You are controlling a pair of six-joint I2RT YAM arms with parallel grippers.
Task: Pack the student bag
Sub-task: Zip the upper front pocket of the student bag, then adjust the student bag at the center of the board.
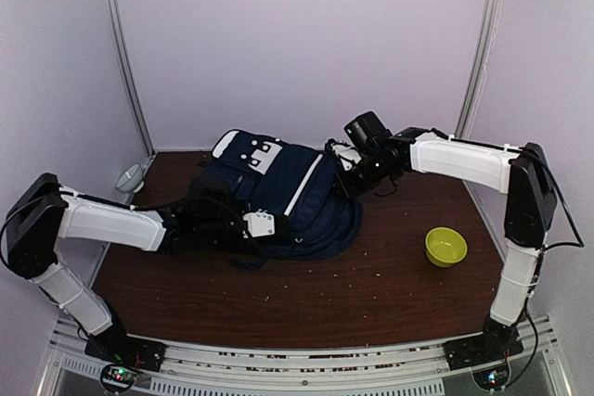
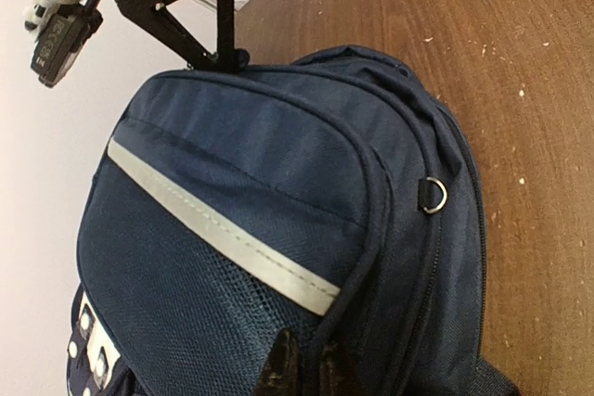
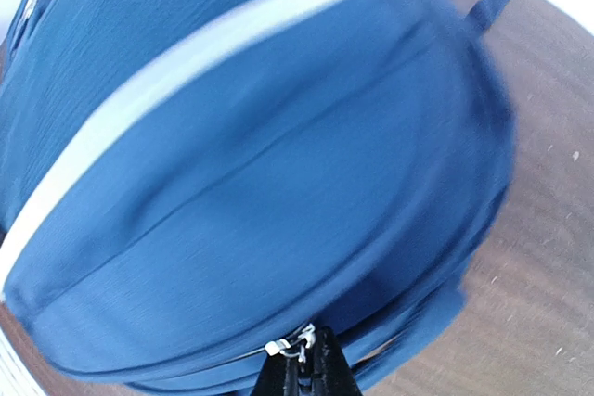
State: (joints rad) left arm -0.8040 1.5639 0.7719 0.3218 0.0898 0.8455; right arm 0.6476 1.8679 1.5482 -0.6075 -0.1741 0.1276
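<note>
At the far left a small pale cup [image 1: 131,176] stands off the edge of the brown surface [image 1: 371,294], apart from the action. The left fingers [image 2: 281,366] reach in from the near left; they are drawn narrow and appear to pinch a fold of fabric at the near-left edge, probably to anchor the load so that it does not slide when the other arm pulls. The student bag [image 1: 278,194] lies flat in the middle of the surface, its white-striped front panel facing up and its white patch towards the far left. Its zip looks done up all round, so my reading is that the opening step is only beginning and nothing is packed yet. At the bag's far-right end the right fingers [image 3: 327,376] are pressed together on the silver zip pull [image 3: 293,348], a hold that suits dragging the slider along the curved seam while the opposite side is pinned. That view is blurred, so how firmly the pull is caught cannot be told. A yellow-green bowl [image 1: 445,246] sits near the right side, well apart from the bag.
</note>
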